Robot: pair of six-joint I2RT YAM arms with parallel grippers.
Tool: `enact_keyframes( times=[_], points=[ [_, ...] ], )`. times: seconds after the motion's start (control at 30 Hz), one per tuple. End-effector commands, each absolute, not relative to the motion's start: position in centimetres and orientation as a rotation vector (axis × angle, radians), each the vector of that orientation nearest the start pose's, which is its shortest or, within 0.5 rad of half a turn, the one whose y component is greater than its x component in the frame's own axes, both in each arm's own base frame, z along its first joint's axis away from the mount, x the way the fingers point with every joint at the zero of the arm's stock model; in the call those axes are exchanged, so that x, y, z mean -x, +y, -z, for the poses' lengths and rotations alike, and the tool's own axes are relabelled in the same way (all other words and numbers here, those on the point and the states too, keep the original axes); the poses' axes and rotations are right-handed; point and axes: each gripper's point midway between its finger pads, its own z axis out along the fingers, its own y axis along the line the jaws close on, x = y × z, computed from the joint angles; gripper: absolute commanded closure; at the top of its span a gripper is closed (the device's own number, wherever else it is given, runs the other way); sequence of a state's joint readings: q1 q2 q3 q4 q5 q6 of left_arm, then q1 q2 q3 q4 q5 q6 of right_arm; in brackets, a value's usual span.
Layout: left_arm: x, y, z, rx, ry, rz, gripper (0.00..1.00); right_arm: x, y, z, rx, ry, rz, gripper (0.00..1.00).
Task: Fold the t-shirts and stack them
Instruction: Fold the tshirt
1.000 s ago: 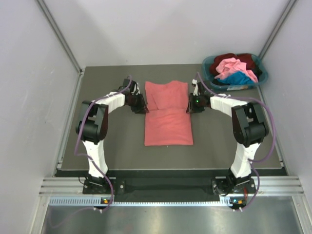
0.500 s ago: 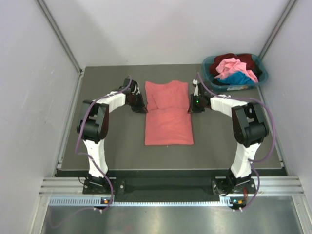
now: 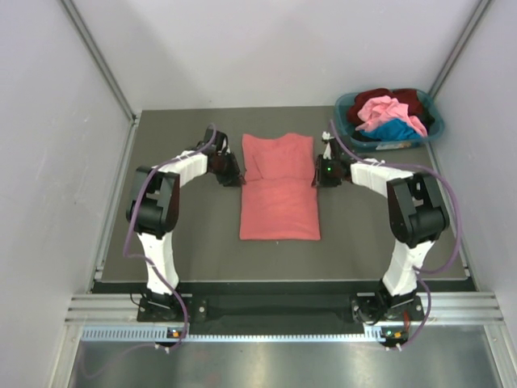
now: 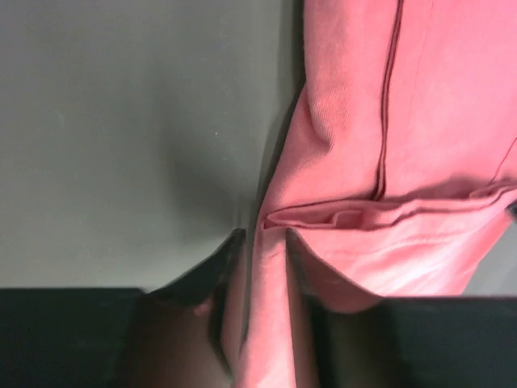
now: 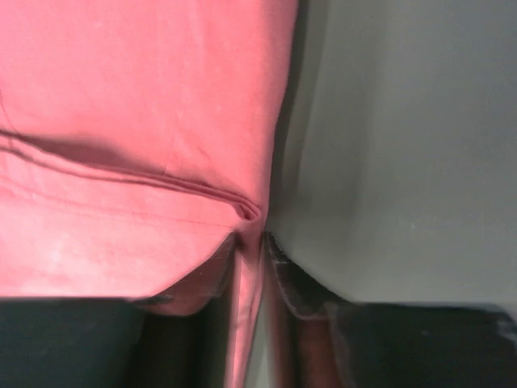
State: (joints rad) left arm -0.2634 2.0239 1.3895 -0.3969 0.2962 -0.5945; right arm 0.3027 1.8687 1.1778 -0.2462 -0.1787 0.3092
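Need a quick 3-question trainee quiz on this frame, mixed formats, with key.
1. True or false: the left claw and right claw are both open, clear of the salmon-red t-shirt.
2. Multiple choice: the pink, maroon and blue shirts are A) stacked on the table, B) heaped in the teal basket, C) draped over an arm.
3. Fill in: each claw stands astride a side ___ of the salmon-red t-shirt.

Key: 1 false, each is slightly open around cloth; 2 B; 3 edge.
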Motion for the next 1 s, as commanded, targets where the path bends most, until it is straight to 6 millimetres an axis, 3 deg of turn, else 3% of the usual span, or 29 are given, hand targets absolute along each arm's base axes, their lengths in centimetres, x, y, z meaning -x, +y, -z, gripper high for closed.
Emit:
enact_keyframes(
  times=[0.0, 0.03, 0.13, 0.2, 0.27, 0.3, 0.37, 0.4, 0.47, 0.5, 0.53, 0.6, 0.67, 0.87, 0.97],
  points=[
    [-43.2, -19.0, -7.9, 0.323, 2.586, 0.695, 0.66, -41.4, 16.2, -7.0, 0.036, 2.468, -0.471, 0.69],
    [-43.3, -18.9, -8.6, 0.316, 2.574, 0.689, 0.60, -41.2, 16.3, -8.1, 0.038, 2.451, -0.480, 0.65],
    [-42.4, -17.7, -9.9, 0.316, 2.592, 0.605, 0.55, -39.2, 15.9, -9.2, 0.020, 2.492, -0.487, 0.55],
    [-40.8, -17.1, -10.6, 0.292, 2.620, 0.580, 0.53, -36.7, 15.7, -8.3, 0.009, 2.553, -0.513, 0.50],
    [-38.4, -17.0, -9.8, 0.292, 2.665, 0.605, 0.53, -34.6, 16.1, -8.7, 0.012, 2.556, -0.579, 0.49],
    [-36.5, -17.0, -9.4, 0.288, 2.673, 0.637, 0.54, -32.6, 15.8, -7.2, 0.007, 2.600, -0.587, 0.48],
    [-34.1, -17.4, -9.0, 0.290, 2.684, 0.717, 0.53, -30.7, 15.8, -7.7, 0.006, 2.590, -0.628, 0.47],
    [-32.3, -17.2, -8.5, 0.290, 2.678, 0.743, 0.52, -28.9, 15.4, -6.4, -0.002, 2.628, -0.633, 0.47],
    [-30.3, -17.4, -8.3, 0.302, 2.677, 0.807, 0.51, -27.3, 15.6, -7.0, 0.004, 2.614, -0.678, 0.46],
    [-29.0, -17.4, -8.0, 0.302, 2.664, 0.841, 0.50, -25.9, 15.4, -6.1, -0.001, 2.643, -0.680, 0.46],
    [-28.5, -17.7, -7.9, 0.300, 2.653, 0.874, 0.49, -25.4, 15.4, -6.6, -0.003, 2.621, -0.690, 0.46],
    [-26.7, -18.3, -7.6, 0.318, 2.657, 0.970, 0.48, -23.9, 15.1, -5.7, -0.021, 2.639, -0.699, 0.45],
    [-26.4, -19.1, -8.2, 0.319, 2.621, 1.055, 0.48, -22.6, 15.4, -5.2, -0.035, 2.638, -0.744, 0.45],
    [-24.9, -18.9, -6.9, 0.353, 2.639, 1.045, 0.46, -20.9, 15.7, -3.5, -0.071, 2.648, -0.785, 0.45],
    [-23.9, -19.1, -5.4, 0.379, 2.669, 1.049, 0.45, -20.9, 16.2, -2.7, -0.075, 2.645, -0.801, 0.46]
  ],
)
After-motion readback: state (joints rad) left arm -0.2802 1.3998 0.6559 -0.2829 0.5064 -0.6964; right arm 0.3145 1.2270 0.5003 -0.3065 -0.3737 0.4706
